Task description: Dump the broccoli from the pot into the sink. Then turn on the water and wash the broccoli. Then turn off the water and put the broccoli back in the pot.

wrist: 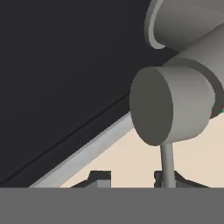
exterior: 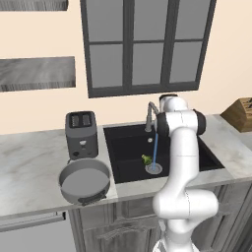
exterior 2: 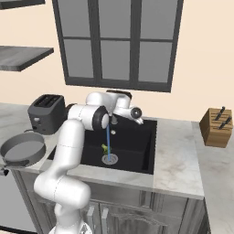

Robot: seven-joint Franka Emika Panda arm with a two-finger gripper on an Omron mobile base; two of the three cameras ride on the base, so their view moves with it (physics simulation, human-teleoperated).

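One broccoli floret (exterior: 146, 159) lay in the one black sink (exterior: 125, 147), at ten o'clock of the drain, beside a single blue stream of water (exterior: 155, 150), one empty pot (exterior: 84, 181) on the counter, while the claw (wrist: 131, 180) sat at the faucet lever (wrist: 167, 164), its grip unclear.

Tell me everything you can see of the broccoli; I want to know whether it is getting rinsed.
The broccoli is one small green floret with a paler stem, lying on the floor of the black sink, just left of the round silver drain. A thin blue stream of water falls from the faucet onto the drain right beside it; whether the stream actually strikes the floret is too small to tell. Nothing grips it, and it lies well apart from the pot on the counter.
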